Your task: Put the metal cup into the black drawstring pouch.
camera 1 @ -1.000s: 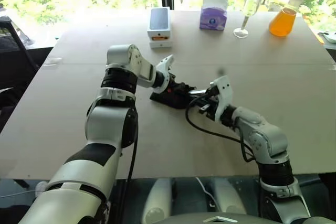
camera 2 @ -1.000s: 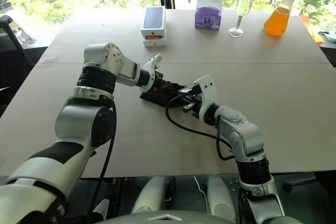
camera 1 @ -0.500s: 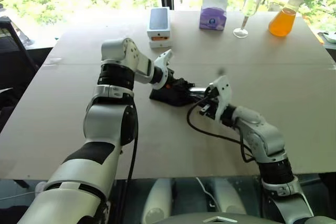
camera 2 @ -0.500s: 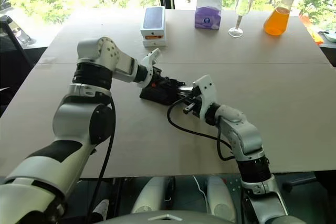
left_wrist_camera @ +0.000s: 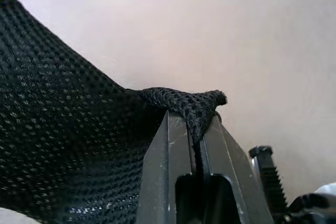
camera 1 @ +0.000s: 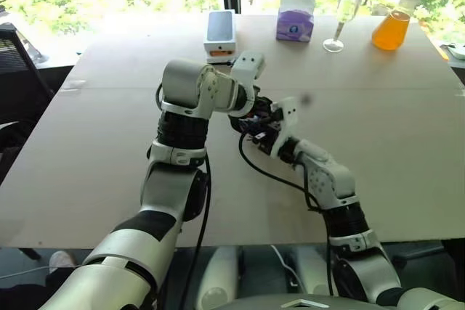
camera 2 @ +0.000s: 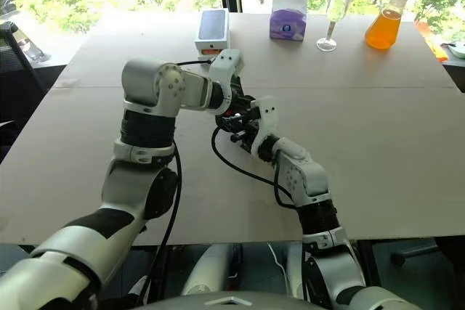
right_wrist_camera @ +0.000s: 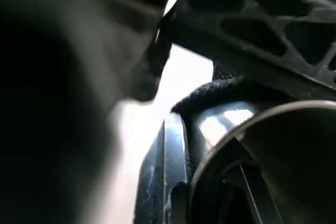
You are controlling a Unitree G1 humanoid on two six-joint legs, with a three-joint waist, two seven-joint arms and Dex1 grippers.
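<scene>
1. My left claw (left_wrist_camera: 191,145) pinches the black drawstring pouch (left_wrist_camera: 63,145) rim; my right claw (right_wrist_camera: 173,182) clamps the metal cup (right_wrist_camera: 252,150), at the surface (camera 1: 407,150) centre.
2. Insertion under way; next, push the cup toward eleven o'clock, into the mouth.

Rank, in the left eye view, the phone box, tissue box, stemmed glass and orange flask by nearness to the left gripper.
From the left gripper:
1. Phone box, just behind it.
2. Tissue box, back centre.
3. Stemmed glass, back right.
4. Orange flask, farthest right.
</scene>
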